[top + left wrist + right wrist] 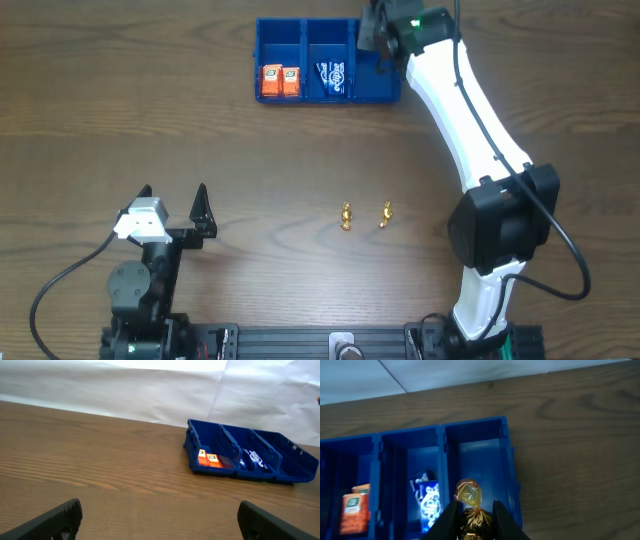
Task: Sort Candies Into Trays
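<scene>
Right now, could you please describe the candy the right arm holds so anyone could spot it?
Find the blue tray on the table. Over its empty end compartment, the right arm's jaws pinch a gold foil candy; the other two lie on bare wood.

We see 2 arms with different finishes. The right arm (470,110) has long, smooth white shells broken by a bulky black joint housing (502,228), and a small green light (415,22) glows at its far end. A thin black cable (560,238) trails along it in a loose curve. The right gripper (476,519) has 2 black, wedge-shaped fingers. The left arm (150,275) is mostly black, with round joint casings and a white-and-grey block (143,219) behind the left gripper (174,192), whose 2 matte black fingers (56,519) taper to points. A looping black cable (40,300) hangs off its left side. Both arms share a black base rail (300,338) at the near edge.
</scene>
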`<state>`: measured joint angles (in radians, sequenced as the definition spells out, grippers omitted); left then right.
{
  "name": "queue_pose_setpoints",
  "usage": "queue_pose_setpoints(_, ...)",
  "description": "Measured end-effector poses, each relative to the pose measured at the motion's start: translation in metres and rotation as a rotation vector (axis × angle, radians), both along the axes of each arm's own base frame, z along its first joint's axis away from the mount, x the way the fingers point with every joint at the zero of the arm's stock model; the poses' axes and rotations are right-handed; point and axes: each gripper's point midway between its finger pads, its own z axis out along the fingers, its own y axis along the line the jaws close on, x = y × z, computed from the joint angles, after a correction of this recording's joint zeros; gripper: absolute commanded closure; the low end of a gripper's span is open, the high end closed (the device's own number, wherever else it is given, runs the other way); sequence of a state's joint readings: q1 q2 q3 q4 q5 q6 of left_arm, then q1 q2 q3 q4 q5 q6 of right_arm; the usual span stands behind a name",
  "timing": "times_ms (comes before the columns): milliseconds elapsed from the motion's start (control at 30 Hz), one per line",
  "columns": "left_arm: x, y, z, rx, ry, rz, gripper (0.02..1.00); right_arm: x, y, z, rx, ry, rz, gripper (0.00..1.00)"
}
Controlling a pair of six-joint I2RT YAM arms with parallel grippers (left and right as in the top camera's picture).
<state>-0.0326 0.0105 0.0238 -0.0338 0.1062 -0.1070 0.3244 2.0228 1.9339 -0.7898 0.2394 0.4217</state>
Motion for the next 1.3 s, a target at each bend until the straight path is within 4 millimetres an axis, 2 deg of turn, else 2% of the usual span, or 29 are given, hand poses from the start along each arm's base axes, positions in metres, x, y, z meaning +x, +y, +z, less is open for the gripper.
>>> queue_pose_setpoints(167, 0.0, 0.0, 0.0, 0.0, 0.0, 0.0, 0.02, 0.008, 0.0, -0.051, -0.035, 0.082, 0.01, 0.862)
queue_pose_setpoints(233, 0.0, 0.0, 0.0, 0.0, 0.0, 0.0, 0.02, 0.009, 0.0, -0.074, -0.049, 0.12, 0.012, 0.809)
queue_pose_setpoints(333, 0.0, 0.0, 0.0, 0.0, 0.0, 0.0, 0.02, 0.009, 0.0, -0.085, -0.056, 0.138, 0.013, 0.744)
queue_pose_setpoints(367, 0.0, 0.0, 0.0, 0.0, 0.0, 0.0, 0.02, 0.011, 0.0, -0.084, -0.055, 0.132, 0.014, 0.671)
queue_pose_setpoints(400, 0.0, 0.0, 0.0, 0.0, 0.0, 0.0, 0.02, 0.011, 0.0, -0.084, -0.055, 0.13, 0.015, 0.393)
queue_pose_setpoints(433, 0.0, 0.0, 0.0, 0.0, 0.0, 0.0, 0.02, 0.011, 0.0, -0.084, -0.057, 0.131, 0.018, 0.264)
queue_pose_setpoints(467, 0.0, 0.0, 0.0, 0.0, 0.0, 0.0, 0.02, 0.012, 0.0, -0.084, -0.056, 0.127, 0.017, 0.226)
queue_pose_setpoints(533, 0.0, 0.0, 0.0, 0.0, 0.0, 0.0, 0.02, 0.014, 0.001, -0.085, -0.055, 0.117, 0.021, 0.22)
queue_pose_setpoints(633, 0.0, 0.0, 0.0, 0.0, 0.0, 0.0, 0.02, 0.007, 0.002, -0.102, -0.06, 0.13, 0.027, 0.196)
queue_pose_setpoints(667, 0.0, 0.0, 0.0, 0.0, 0.0, 0.0, 0.02, -0.001, 0.002, -0.107, -0.061, 0.137, 0.032, 0.196)
queue_pose_setpoints(700, 0.0, 0.0, 0.0, 0.0, 0.0, 0.0, 0.02, -0.017, 0.002, -0.113, -0.062, 0.159, 0.044, 0.196)
queue_pose_setpoints(733, 0.0, 0.0, 0.0, 0.0, 0.0, 0.0, 0.02, -0.045, 0.006, -0.114, -0.056, 0.19, 0.074, 0.196)
queue_pose_setpoints(767, 0.0, 0.0, 0.0, 0.0, -0.001, 0.0, 0.02, -0.062, 0.015, -0.106, -0.032, 0.172, 0.105, 0.194)
queue_pose_setpoints(833, 0.0, 0.0, 0.0, 0.0, 0.0, 0.0, 0.02, -0.114, 0.037, -0.081, 0.025, 0.144, 0.166, 0.2)
queue_pose_setpoints(867, 0.0, 0.0, 0.0, 0.0, 0.0, 0.0, 0.02, -0.153, 0.053, -0.076, 0.061, 0.157, 0.208, 0.231)
queue_pose_setpoints(933, 0.0, 0.0, 0.0, 0.0, 0.0, 0.0, 0.02, -0.188, 0.069, -0.091, 0.088, 0.213, 0.235, 0.244)
queue_pose_setpoints(1000, 0.0, 0.0, 0.0, 0.0, 0.0, 0.0, 0.02, -0.23, 0.072, -0.135, 0.076, 0.347, 0.232, 0.244)
queue_pose_setpoints(1100, 0.0, 0.0, 0.0, 0.0, 0.0, 0.0, 0.02, -0.262, 0.07, -0.165, 0.061, 0.447, 0.206, 0.246)
queue_pose_setpoints(1233, 0.0, 0.0, 0.0, 0.0, 0.0, 0.0, 0.02, -0.271, 0.073, -0.178, 0.06, 0.483, 0.183, 0.253)
queue_pose_setpoints(1300, 0.0, 0.0, 0.0, 0.0, 0.0, 0.0, 0.02, -0.273, 0.072, -0.191, 0.047, 0.513, 0.164, 0.261)
